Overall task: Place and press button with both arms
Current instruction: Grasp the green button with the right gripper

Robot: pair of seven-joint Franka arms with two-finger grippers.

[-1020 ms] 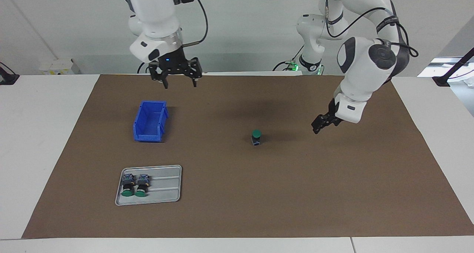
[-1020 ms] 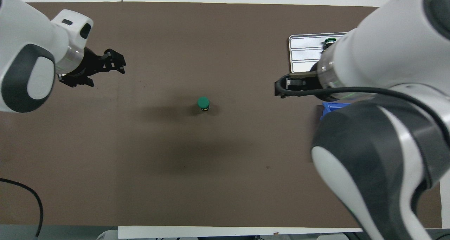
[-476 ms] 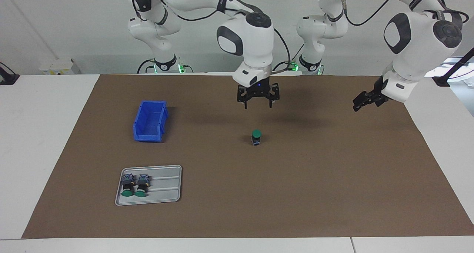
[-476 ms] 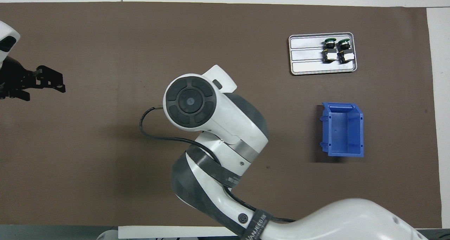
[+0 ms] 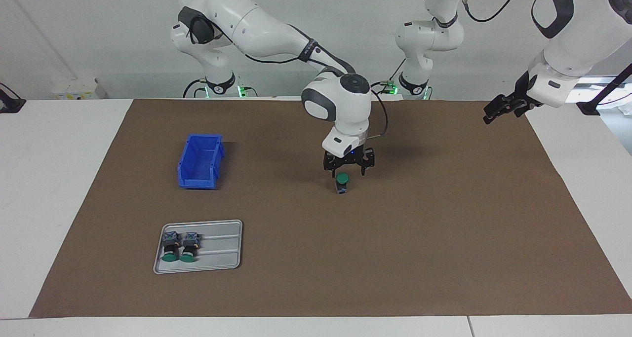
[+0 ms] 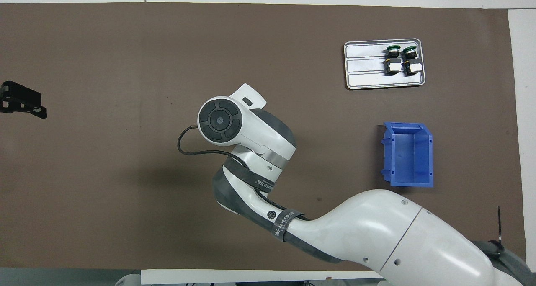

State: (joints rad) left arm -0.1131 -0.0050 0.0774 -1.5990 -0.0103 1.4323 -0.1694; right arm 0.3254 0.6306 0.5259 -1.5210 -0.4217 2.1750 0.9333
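A green-capped button (image 5: 341,182) stands upright near the middle of the brown mat. My right gripper (image 5: 348,172) hangs open just above it, one fingertip on each side of the cap, with no contact that I can see. The right arm's wrist hides the button in the overhead view. Raised over the mat's edge at the left arm's end of the table, my left gripper (image 5: 496,111) (image 6: 21,104) is open and holds nothing.
A grey tray (image 5: 222,250) (image 6: 364,68) holds two more buttons (image 5: 180,248) (image 6: 401,59), lying on their sides, toward the right arm's end. A blue bin (image 5: 200,161) (image 6: 408,154) sits nearer to the robots than the tray.
The right arm swung from over the blue bin to the middle of the mat and lowered its gripper onto the button. The left arm pulled back and up toward its own end.
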